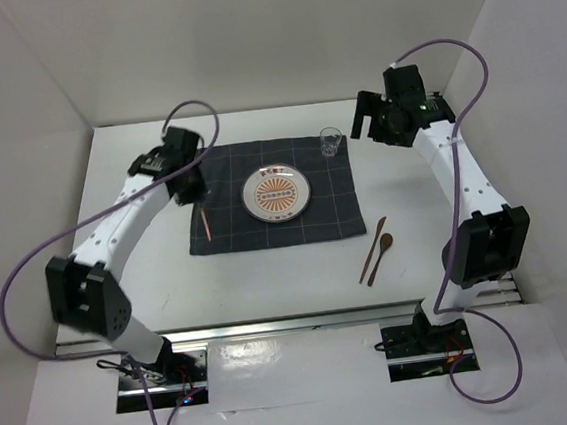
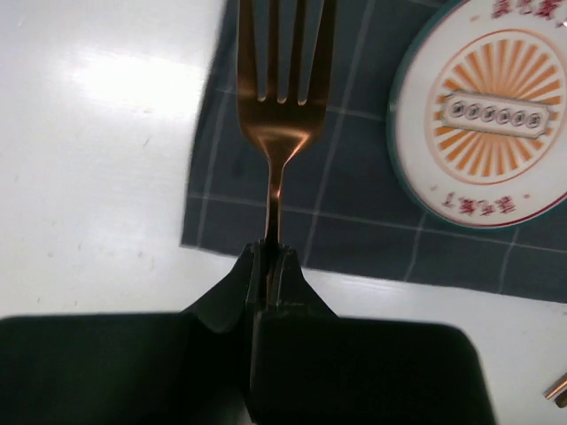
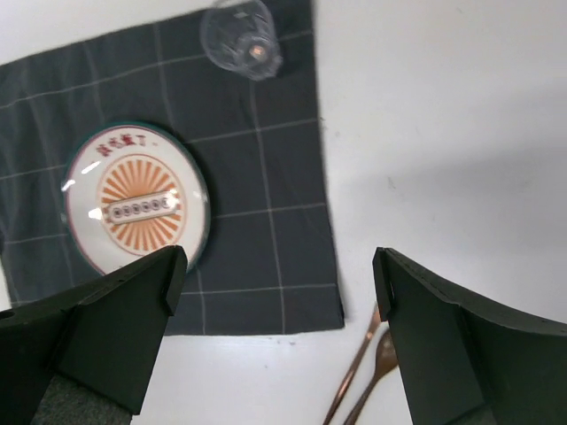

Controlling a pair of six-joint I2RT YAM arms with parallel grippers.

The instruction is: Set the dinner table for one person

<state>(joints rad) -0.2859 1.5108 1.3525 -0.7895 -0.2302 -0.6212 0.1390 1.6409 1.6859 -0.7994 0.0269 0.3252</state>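
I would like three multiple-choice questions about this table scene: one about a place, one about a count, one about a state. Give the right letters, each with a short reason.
1. Where does the glass stand?
A. on the bare table left of the cloth
B. between the two arm bases
C. on the far right corner of the cloth

2. How many utensils lie on the bare dinner table right of the cloth?
A. one
B. two
C. four

3. How are the left arm's jaws?
A. shut on the handle of the fork
B. wide open over the glass
C. shut on nothing

Answers:
1 C, the top view shows it at that corner.
2 B, a spoon and a slim copper piece lie side by side there.
3 A, the left wrist view shows them pinching the handle.
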